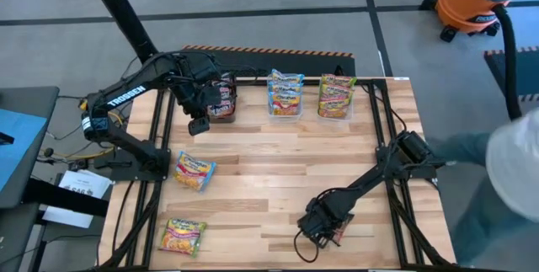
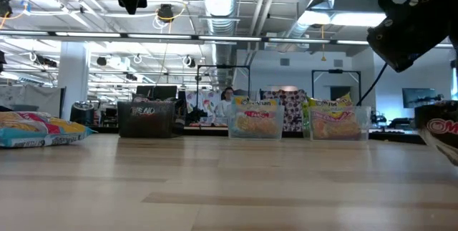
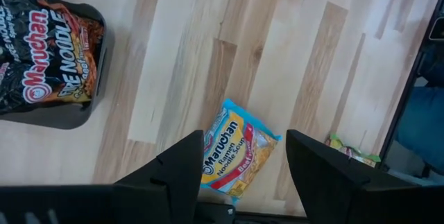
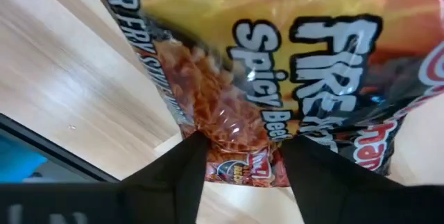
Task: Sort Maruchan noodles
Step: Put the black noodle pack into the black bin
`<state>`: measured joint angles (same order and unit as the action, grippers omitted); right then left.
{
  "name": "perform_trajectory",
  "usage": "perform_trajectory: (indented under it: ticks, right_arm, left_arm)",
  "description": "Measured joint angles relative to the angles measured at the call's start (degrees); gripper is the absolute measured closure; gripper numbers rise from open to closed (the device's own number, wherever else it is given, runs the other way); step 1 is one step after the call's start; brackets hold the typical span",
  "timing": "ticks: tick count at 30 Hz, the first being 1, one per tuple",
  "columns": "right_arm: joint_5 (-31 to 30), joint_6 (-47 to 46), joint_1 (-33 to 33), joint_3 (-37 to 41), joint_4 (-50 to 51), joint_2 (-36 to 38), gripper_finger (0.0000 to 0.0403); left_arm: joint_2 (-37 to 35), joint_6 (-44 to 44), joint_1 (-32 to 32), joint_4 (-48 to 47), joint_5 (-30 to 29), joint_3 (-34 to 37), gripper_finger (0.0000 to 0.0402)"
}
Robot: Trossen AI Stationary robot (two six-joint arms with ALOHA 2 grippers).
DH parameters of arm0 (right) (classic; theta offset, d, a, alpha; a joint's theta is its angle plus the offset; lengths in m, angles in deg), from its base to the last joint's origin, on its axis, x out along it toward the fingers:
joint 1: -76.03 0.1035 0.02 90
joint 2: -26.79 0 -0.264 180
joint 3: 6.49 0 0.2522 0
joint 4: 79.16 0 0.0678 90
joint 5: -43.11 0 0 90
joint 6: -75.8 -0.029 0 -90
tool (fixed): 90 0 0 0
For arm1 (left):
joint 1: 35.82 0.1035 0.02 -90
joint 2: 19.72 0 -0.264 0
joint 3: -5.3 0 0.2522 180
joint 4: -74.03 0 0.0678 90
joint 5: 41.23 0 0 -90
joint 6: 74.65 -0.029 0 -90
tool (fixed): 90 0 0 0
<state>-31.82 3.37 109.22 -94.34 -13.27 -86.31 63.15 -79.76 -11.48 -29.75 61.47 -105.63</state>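
My right gripper (image 1: 324, 224) is low near the table's front edge, closing on a dark maroon Fire Spicy Beef packet (image 4: 277, 57), which also shows in the low view (image 2: 440, 132). My left gripper (image 1: 200, 124) is open and empty, high up beside the black box (image 1: 222, 102) that holds dark packets (image 3: 41, 57). A blue-edged packet (image 1: 195, 171) lies flat on the table below it and shows between its fingers in the left wrist view (image 3: 236, 151). A green-edged packet (image 1: 183, 236) lies flat at the front left. My right gripper has the dark packet between its two fingers (image 4: 187, 175) at one edge, by the printed strip (image 4: 239, 158). The fingers come from above, slanting down. The packet fills the wrist view beyond the fingers. I cannot tell whether it is clear of the table.
Two clear tubs stand at the far edge, one with blue-edged packets (image 1: 285, 95) and one with green-and-yellow-edged packets (image 1: 337, 97). A person (image 1: 505, 162) stands at the table's right edge. An orange vacuum (image 1: 476, 2) stands on the floor beyond. The table's middle is bare wood.
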Motion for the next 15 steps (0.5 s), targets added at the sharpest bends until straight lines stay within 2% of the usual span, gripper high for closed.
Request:
perform_trajectory:
  ticks: [10,15]
  right_arm:
    - [-0.22,-1.27,-0.26,0.17,-0.20,0.31,0.0351]
    - [0.48,1.91,-0.33,-0.80,1.26,0.16,0.0390]
  left_arm:
    - [0.00,-0.21,0.00,0.00,0.00,0.00,0.0211]
    - [0.00,0.08,0.01,0.00,-0.02,0.00,0.0211]
